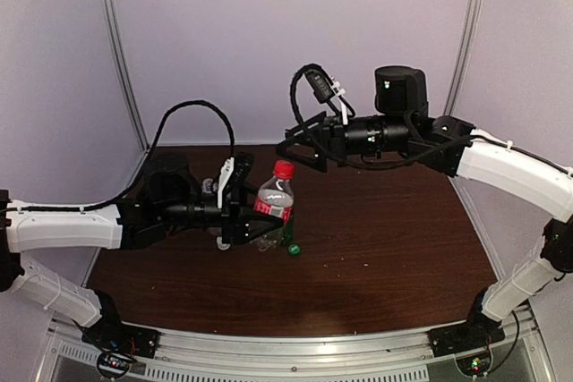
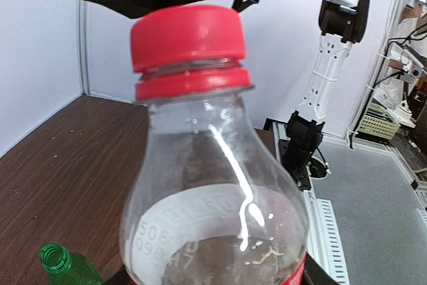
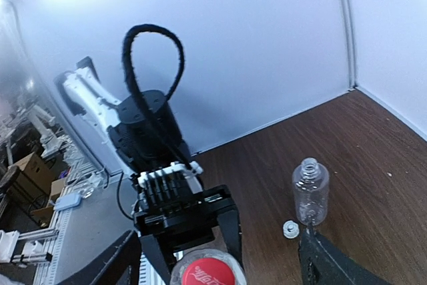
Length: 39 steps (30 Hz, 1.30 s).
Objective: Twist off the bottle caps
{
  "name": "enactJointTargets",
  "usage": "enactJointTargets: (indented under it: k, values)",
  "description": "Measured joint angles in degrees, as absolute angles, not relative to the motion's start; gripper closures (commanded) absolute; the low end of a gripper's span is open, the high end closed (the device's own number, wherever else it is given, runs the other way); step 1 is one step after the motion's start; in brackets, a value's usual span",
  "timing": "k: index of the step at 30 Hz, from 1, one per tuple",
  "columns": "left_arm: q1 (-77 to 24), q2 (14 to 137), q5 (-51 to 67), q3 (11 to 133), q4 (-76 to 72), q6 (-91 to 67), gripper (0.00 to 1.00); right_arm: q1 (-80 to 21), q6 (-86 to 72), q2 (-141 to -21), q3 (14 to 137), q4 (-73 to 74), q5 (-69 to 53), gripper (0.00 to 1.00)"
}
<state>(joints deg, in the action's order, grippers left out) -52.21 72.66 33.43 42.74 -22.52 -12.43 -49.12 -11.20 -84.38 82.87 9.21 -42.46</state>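
Red cap (image 1: 284, 169) sits on the neck of the red-label bottle (image 1: 276, 196), just below the right gripper (image 1: 302, 143), whose jaws stand wide, one finger to each side. The left gripper (image 1: 249, 214) clamps the bottle body upright. Surface: dark brown wooden table (image 1: 385, 239), enclosed by pale walls (image 1: 269, 33). Green cap (image 1: 294, 249) lies on the table near the bottle. The clear bottle (image 3: 311, 191) stands uncapped, with the white cap (image 3: 289, 229) just beside it.

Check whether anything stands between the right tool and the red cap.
Nothing visible does. The right tool hangs open above the red cap, with only air between them; the left tool grips the bottle lower down.
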Motion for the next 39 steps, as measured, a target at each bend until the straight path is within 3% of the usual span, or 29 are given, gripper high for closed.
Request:
enactJointTargets:
  k: [8, 16, 27, 34, 39]
  values:
    - [-52.2, 72.7, 23.8, 42.8, -20.8, -12.1, 0.73, -49.6, -18.9, -84.4, 82.0, 8.2, -27.9, 0.14]
    - [-52.2, 72.7, 20.1, 42.8, -20.8, -12.1, 0.73, -51.1, -22.4, -86.3, 81.9, 7.4, -25.4, 0.18]
    - [-52.2, 72.6, 17.6, 42.8, -20.0, -12.0, 0.73, -52.1, -24.0, -88.9, 81.9, 6.4, -26.0, 0.46]
    - [-52.2, 72.6, 16.7, 42.8, -19.4, -11.9, 0.73, -52.2, -24.2, -89.8, 81.9, 5.7, -27.2, 0.49]
    - [-52.2, 72.3, 16.5, 42.8, -19.3, -11.9, 0.73, -52.2, -24.3, -90.0, 81.9, 5.7, -27.6, 0.62]
